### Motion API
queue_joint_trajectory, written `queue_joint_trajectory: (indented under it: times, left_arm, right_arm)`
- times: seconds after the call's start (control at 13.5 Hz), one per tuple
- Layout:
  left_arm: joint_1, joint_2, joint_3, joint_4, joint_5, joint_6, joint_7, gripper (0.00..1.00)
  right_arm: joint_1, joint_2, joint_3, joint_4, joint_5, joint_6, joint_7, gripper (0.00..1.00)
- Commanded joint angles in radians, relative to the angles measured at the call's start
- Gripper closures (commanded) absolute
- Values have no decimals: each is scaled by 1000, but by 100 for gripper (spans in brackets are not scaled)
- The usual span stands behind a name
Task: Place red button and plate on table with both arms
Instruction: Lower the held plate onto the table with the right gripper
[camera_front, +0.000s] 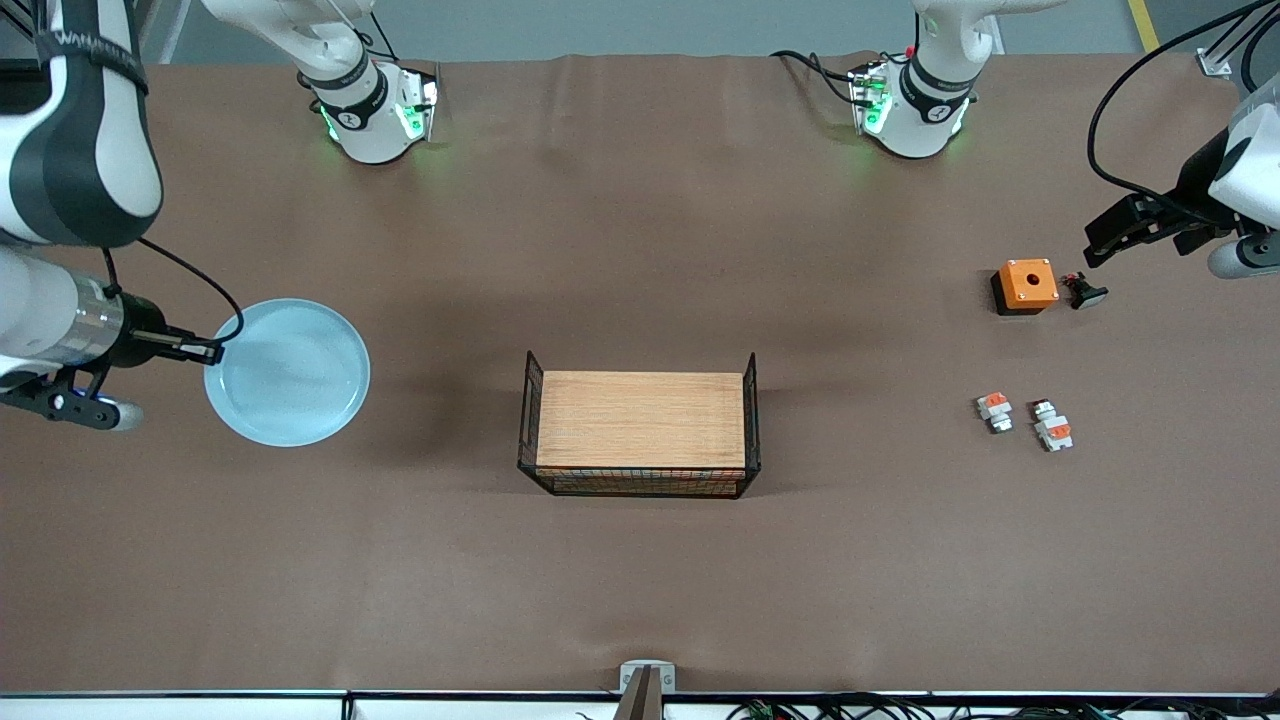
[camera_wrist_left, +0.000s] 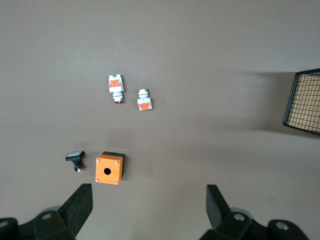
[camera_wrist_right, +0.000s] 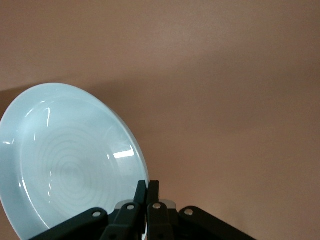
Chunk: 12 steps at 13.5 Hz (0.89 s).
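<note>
White arms (camera_front: 60, 150) with dark grey joints, black cables, black fingers (camera_wrist_left: 80, 205) (bases glow green).

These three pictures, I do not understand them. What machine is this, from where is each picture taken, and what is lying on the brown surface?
The machine is two white robot arms bolted to a table with a brown cover. One picture looks down from a high camera facing the arms. The other two come from small cameras on each arm's wrist, so the black fingers show at the edge.

The right gripper is shut on the rim of the plate, a pale blue dish at the right arm's end of the table. The left gripper is open, holds nothing, and hangs above the left arm's end.

There lie an orange box with a hole, a small black part beside it, the red button and its shorter twin. In the middle stands a wire crate with a wooden top.
</note>
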Motion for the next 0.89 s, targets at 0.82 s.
queue_joint_trajectory:
  times: [0.82]
  left_arm:
    - [-2, -3, -2, 15, 8, -7, -5, 0]
  right_arm:
    - [-190, 238, 16, -130, -3, 299, -486, 98]
